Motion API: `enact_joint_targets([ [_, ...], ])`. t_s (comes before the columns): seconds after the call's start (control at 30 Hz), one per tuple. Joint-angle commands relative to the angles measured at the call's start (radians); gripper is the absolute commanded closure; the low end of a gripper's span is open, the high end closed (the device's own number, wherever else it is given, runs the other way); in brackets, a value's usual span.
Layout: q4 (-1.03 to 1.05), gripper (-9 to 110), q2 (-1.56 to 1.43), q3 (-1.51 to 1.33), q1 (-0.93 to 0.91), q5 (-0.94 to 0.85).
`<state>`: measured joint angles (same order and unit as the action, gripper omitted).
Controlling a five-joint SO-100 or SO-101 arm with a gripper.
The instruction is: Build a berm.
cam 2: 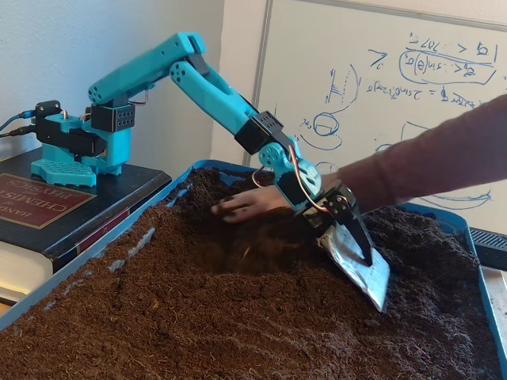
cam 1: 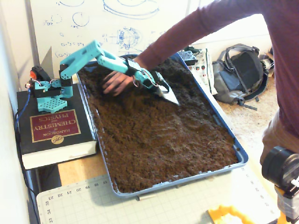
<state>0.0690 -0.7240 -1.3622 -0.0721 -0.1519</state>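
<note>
Loose dark brown soil (cam 1: pixel 159 135) fills a blue tray (cam 1: pixel 238 151). It heaps somewhat higher at the far end (cam 2: pixel 238 237); I cannot make out a distinct berm ridge. The teal arm's gripper (cam 1: pixel 170 96) carries a foil-covered blade, with its black finger lying flat along the foil, shut. In another fixed view the gripper (cam 2: pixel 372 277) points down with the blade tip at the soil surface. A person's hand (cam 1: pixel 114 83) presses into the soil just behind the gripper, near the tray's far left corner (cam 2: pixel 242 207).
The arm's base stands on a thick black book (cam 1: pixel 51 128) left of the tray. The person's sleeved arm (cam 1: pixel 187 32) reaches across the tray's far end. A backpack (cam 1: pixel 240 77) lies right of the tray, and a cutting mat (cam 1: pixel 140 205) and a camera (cam 1: pixel 280 168) sit in front.
</note>
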Motion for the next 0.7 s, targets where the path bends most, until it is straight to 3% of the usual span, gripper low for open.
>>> enact_joint_targets([
  [0.0,-0.002,101,-0.161,-0.169,0.025,0.003],
  [0.67,0.002,101,-0.690,-0.644,0.025,0.006],
])
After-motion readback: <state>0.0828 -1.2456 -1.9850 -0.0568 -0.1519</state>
